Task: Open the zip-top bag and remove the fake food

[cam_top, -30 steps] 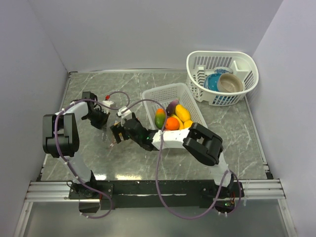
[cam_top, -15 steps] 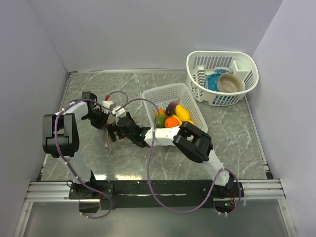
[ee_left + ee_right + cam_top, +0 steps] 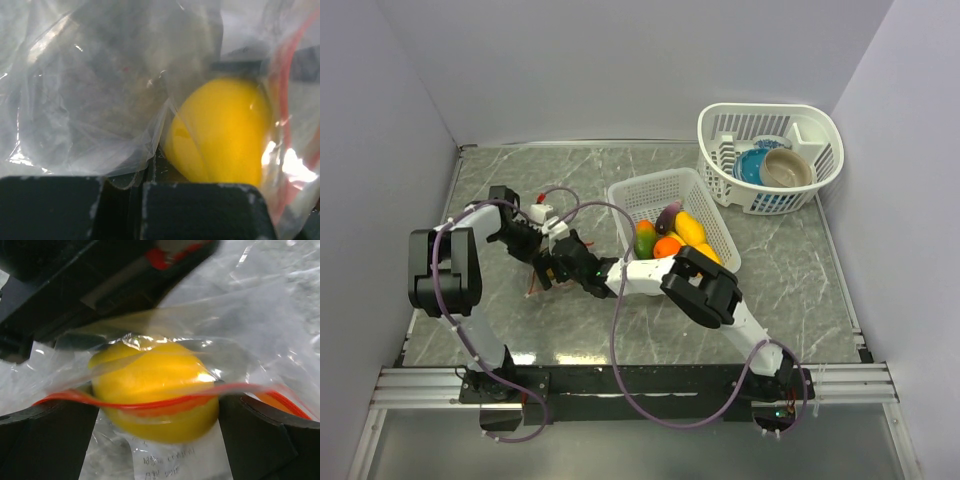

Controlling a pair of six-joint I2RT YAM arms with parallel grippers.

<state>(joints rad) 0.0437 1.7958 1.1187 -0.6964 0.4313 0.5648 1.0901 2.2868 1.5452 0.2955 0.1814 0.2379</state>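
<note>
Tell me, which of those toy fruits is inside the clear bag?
The round yellow one, seen through the zip-top bag, whose orange-red strip runs across it. The other fruits lie together in the white slotted basket.

Right gripper (image 3: 155, 432) fingers (image 3: 45, 440) spread wide either side of yellow fruit (image 3: 150, 385); bag (image 3: 260, 315) film and zip strip (image 3: 150, 402) across it. Left gripper (image 3: 527, 243), pinching bag, blocks far side. Basket (image 3: 655, 190) close right. Bare table (image 3: 790, 290) beyond.

The grey marble-patterned table (image 3: 790, 270) fills the middle of the frame. On it stand a white slotted rectangular plastic basket (image 3: 655, 188) at centre and a white rounded plastic basket (image 3: 765, 108) at upper right. A clear crinkly plastic bag (image 3: 535, 287) (mostly hidden, red zip strip showing) is at centre left.
</note>
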